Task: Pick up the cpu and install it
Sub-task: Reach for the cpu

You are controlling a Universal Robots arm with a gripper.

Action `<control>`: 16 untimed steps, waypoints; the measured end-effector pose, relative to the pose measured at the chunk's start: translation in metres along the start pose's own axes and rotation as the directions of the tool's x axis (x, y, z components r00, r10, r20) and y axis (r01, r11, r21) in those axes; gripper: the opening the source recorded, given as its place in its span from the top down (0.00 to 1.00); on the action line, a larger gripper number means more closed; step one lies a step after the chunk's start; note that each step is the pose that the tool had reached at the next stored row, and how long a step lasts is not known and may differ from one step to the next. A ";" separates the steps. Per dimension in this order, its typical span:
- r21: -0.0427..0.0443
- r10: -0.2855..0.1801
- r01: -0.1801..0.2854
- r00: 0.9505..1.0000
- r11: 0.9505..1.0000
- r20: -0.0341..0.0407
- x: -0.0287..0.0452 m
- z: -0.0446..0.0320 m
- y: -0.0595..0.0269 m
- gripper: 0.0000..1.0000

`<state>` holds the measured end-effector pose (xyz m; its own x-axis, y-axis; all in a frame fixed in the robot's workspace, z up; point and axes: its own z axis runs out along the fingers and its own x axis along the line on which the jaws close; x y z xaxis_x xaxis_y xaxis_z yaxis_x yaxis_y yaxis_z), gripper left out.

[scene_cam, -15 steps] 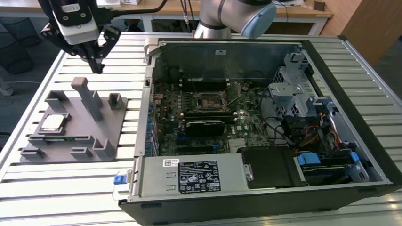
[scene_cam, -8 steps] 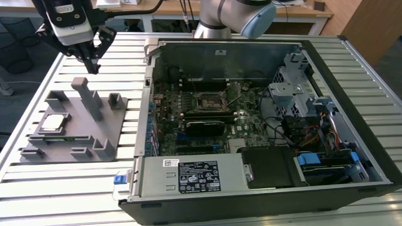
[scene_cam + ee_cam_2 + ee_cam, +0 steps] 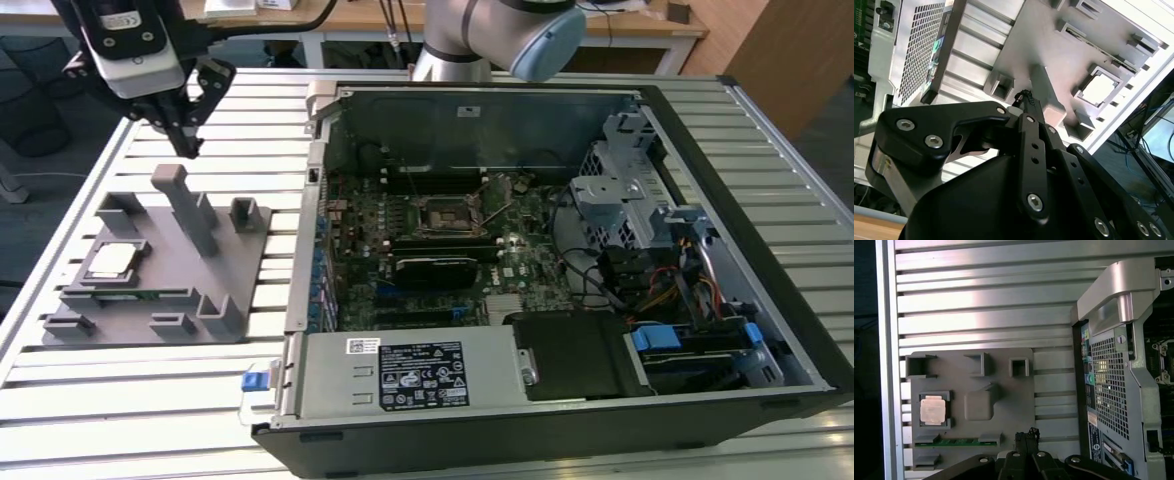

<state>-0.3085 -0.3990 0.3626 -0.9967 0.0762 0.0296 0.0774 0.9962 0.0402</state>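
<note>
Exterior view is showing the claw [image 3: 187, 142] hanging over the tall post of the grey fixture [image 3: 247, 258] on the slatted bench [image 3: 134, 400], and in both wrist views its fingers [image 3: 1026, 437] are pressing together, gripping nothing. The cpu [image 3: 111, 262] is lying flat, silvery top up, in a square pocket of that fixture, apart from the claw; in the first wrist view it [image 3: 933, 409] is sitting near a green strip [image 3: 956, 442]. An open computer case [image 3: 534, 430] is standing to the exterior view's right of the fixture, with the black socket frame [image 3: 441, 213] sitting mid-board.
</note>
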 end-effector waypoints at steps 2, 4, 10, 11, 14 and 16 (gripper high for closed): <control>0.000 0.000 0.000 1.000 1.000 -0.001 0.0019 0.0003 -0.0001 0.89; 0.000 0.000 0.000 1.000 1.000 -0.001 0.0043 0.0007 -0.0003 0.89; 0.000 0.000 0.000 1.000 1.000 -0.002 0.0149 0.0020 -0.0015 0.89; 0.000 0.000 0.000 1.000 1.000 -0.002 0.0165 0.0022 -0.0017 0.89; 0.000 0.000 0.000 1.000 1.000 -0.002 0.0206 0.0028 -0.0020 0.89; 0.000 0.000 0.000 1.000 1.000 -0.002 0.0229 0.0032 -0.0022 0.89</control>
<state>-0.3316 -0.3993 0.3600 -0.9966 0.0762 0.0313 0.0774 0.9962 0.0401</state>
